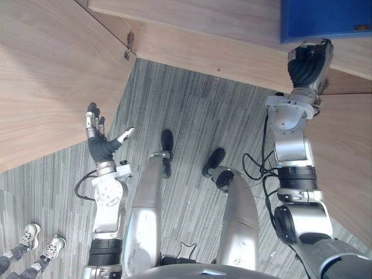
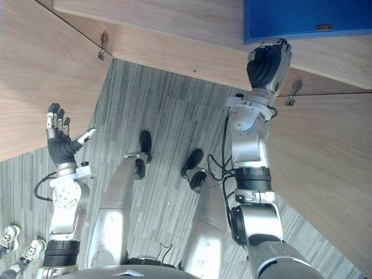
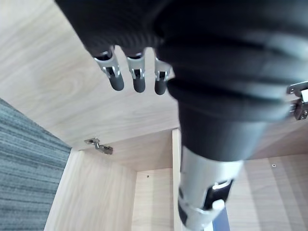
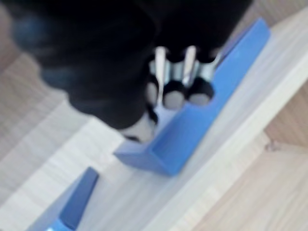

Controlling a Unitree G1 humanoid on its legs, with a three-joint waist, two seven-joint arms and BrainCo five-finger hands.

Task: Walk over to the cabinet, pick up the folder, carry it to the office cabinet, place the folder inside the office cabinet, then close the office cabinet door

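The blue folder (image 1: 325,17) lies on the cabinet's wooden shelf (image 1: 232,20) at the upper right. My right hand (image 1: 311,61) is raised to the folder's near edge. The right wrist view shows its fingers (image 4: 175,94) curled against the folder (image 4: 211,96), with the thumb at the folder's end. My left hand (image 1: 96,131) hangs lower on the left beside the open door, fingers straight and holding nothing. In the left wrist view, past those straight fingers (image 3: 137,79), is the cabinet's bare wooden inside.
An open wooden door (image 1: 46,75) stands at my left, with a hinge (image 1: 128,46) at its top. Another wooden panel (image 1: 349,151) stands at my right. A second blue piece (image 4: 72,202) lies on the shelf. A person's shoes (image 1: 29,238) stand on the grey carpet (image 1: 192,116).
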